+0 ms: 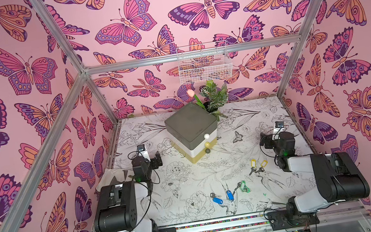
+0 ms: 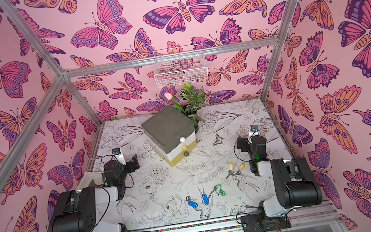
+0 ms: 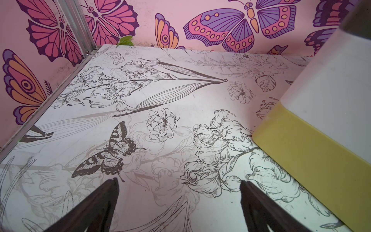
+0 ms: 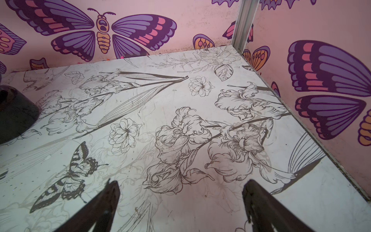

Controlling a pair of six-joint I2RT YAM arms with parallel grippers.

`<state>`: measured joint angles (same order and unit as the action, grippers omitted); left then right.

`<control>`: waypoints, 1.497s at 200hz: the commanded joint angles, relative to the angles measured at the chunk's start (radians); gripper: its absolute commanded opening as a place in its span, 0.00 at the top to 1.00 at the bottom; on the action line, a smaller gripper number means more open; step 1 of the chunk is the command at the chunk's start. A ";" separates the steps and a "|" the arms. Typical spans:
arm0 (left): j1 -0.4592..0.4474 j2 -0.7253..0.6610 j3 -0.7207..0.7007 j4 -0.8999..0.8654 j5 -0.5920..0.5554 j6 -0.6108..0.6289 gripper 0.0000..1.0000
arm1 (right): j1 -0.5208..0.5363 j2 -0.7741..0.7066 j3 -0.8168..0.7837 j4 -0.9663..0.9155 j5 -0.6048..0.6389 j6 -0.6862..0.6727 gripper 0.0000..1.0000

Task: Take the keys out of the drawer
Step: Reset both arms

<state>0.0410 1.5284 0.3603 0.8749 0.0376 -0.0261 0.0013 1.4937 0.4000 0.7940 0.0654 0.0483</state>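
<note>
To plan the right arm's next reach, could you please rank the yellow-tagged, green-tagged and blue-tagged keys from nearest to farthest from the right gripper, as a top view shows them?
From the right gripper, in a top view:
1. yellow-tagged keys, beside the right arm.
2. green-tagged keys, nearer the front edge.
3. blue-tagged keys, front centre.

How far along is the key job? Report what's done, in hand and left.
Done: the yellow keys, green keys and blue keys all lie on the table, and the drawer box looks shut. In hand: nothing; the left hand and right hand are open and empty over bare table. Left: seemingly nothing, though the drawers' insides are hidden.
</note>
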 commanded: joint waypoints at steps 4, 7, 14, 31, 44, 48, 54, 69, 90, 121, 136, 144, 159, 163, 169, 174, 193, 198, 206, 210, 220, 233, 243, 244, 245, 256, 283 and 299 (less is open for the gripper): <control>0.005 0.015 0.010 0.021 0.015 0.012 0.00 | -0.005 0.008 0.008 0.004 -0.010 0.007 0.01; 0.006 0.014 0.011 0.021 0.015 0.013 0.00 | -0.004 0.008 0.008 0.003 -0.010 0.006 0.01; 0.005 0.013 0.010 0.020 0.015 0.013 0.00 | -0.005 0.008 0.008 0.004 -0.009 0.007 0.01; 0.006 0.014 0.011 0.021 0.015 0.012 0.00 | -0.006 0.008 0.007 0.004 -0.011 0.005 0.01; 0.005 0.014 0.011 0.020 0.015 0.013 0.00 | -0.003 0.009 0.009 0.001 -0.010 0.006 0.01; 0.005 0.014 0.011 0.019 0.014 0.012 0.00 | -0.004 0.010 0.009 0.001 -0.010 0.005 0.01; 0.005 0.013 0.010 0.021 0.015 0.013 0.00 | -0.003 0.009 0.008 0.001 -0.009 0.005 0.01; 0.005 0.013 0.010 0.020 0.014 0.012 0.00 | -0.004 0.009 0.008 0.002 -0.012 0.005 0.01; 0.005 0.014 0.010 0.020 0.015 0.013 0.00 | -0.001 0.012 0.015 -0.004 -0.018 -0.002 0.01; 0.005 0.014 0.010 0.020 0.015 0.013 0.00 | -0.003 0.011 0.016 -0.010 -0.024 -0.004 0.01; 0.006 0.013 0.010 0.020 0.013 0.013 0.00 | -0.003 0.007 0.007 0.002 -0.024 -0.005 0.01; 0.006 0.014 0.011 0.020 0.015 0.013 0.00 | -0.002 0.007 0.007 0.002 -0.024 -0.005 0.01; 0.005 0.013 0.010 0.019 0.015 0.012 0.00 | -0.003 0.007 0.008 0.002 -0.024 -0.005 0.01; 0.005 0.014 0.011 0.021 0.014 0.012 0.00 | -0.003 0.006 0.008 0.000 -0.024 -0.005 0.01; 0.005 0.013 0.011 0.020 0.015 0.013 0.00 | -0.003 0.007 0.008 0.000 -0.024 -0.004 0.01; 0.005 0.014 0.011 0.021 0.014 0.012 0.00 | -0.003 0.008 0.008 0.001 -0.023 -0.005 0.01; 0.005 0.013 0.011 0.020 0.015 0.013 0.00 | -0.003 0.007 0.009 -0.001 -0.026 -0.003 0.01; 0.005 0.014 0.010 0.021 0.014 0.012 0.00 | -0.002 0.006 0.006 0.002 -0.026 -0.002 0.01; 0.005 0.014 0.011 0.020 0.014 0.012 0.00 | -0.002 -0.003 0.001 0.020 -0.013 0.006 0.01; 0.005 0.014 0.011 0.021 0.015 0.013 0.01 | -0.003 -0.016 -0.004 0.026 -0.007 0.011 0.01; 0.005 0.013 0.010 0.020 0.015 0.012 0.00 | -0.003 -0.068 -0.009 -0.012 0.008 0.011 0.01; 0.005 0.015 0.011 0.020 0.014 0.012 0.00 | -0.003 -0.112 -0.004 -0.079 0.025 0.013 0.01; 0.006 0.014 0.010 0.020 0.013 0.013 0.00 | -0.004 -0.108 -0.006 -0.074 0.022 0.012 0.01; 0.006 0.014 0.010 0.021 0.013 0.013 0.00 | -0.004 -0.107 -0.006 -0.074 0.021 0.012 0.01; 0.006 0.014 0.010 0.020 0.013 0.014 0.00 | -0.004 -0.106 -0.006 -0.074 0.021 0.012 0.01; 0.005 0.015 0.011 0.021 0.014 0.013 0.00 | -0.004 -0.090 -0.003 -0.065 0.027 0.019 0.01; 0.005 0.015 0.011 0.019 0.013 0.012 0.00 | -0.004 -0.018 -0.004 0.004 0.019 0.016 0.01; 0.005 0.015 0.010 0.019 0.013 0.012 0.00 | -0.004 0.031 -0.017 0.088 0.004 0.011 0.01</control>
<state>0.0410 1.5291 0.3603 0.8749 0.0380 -0.0261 0.0013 1.4624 0.3969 0.7853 0.0784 0.0551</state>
